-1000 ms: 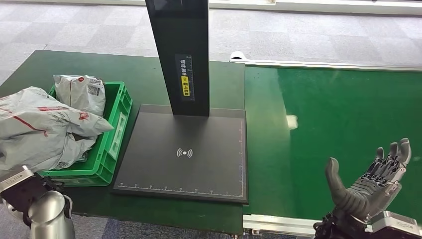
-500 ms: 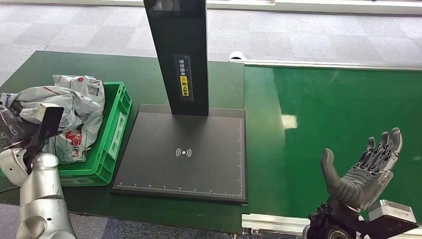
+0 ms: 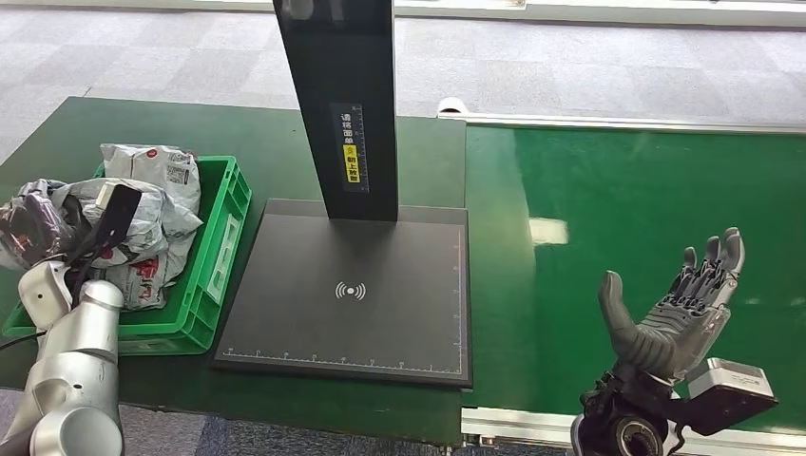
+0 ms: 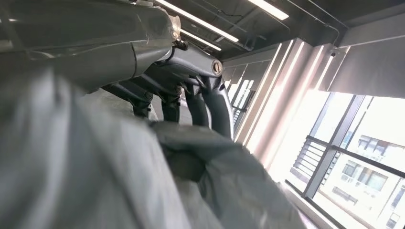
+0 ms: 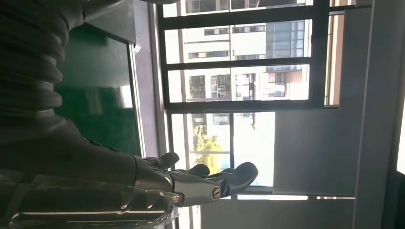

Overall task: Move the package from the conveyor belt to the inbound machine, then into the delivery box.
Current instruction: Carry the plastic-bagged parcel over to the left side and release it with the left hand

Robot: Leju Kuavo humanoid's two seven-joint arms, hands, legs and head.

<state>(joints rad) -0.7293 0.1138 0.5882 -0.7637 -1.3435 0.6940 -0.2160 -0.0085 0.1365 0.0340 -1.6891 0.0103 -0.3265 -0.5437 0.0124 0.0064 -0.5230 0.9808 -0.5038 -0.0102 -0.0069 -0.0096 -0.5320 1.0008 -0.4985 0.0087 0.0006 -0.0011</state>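
A crumpled grey package [image 3: 152,220] lies in the green delivery box [image 3: 224,249] at the left. My left hand [image 3: 34,228] is on its near end. In the left wrist view its dark fingers [image 4: 210,102] curl over a fold of the grey package [image 4: 95,181]. A second grey package [image 3: 152,169] sits at the back of the box. My right hand [image 3: 681,312] is held palm up, fingers spread and holding nothing, over the near edge of the green conveyor belt [image 3: 646,190]. In the right wrist view the right hand [image 5: 191,183] holds nothing.
The inbound machine's black scan plate [image 3: 352,294] lies between box and belt, its tall black column [image 3: 342,104] rising at the back. The green table [image 3: 285,152] extends behind the box. A silver rail [image 3: 532,423] edges the belt's near side.
My left arm has carried the grey package down and away from the camera into the green box. The right hand has shifted slightly left and up, still spread.
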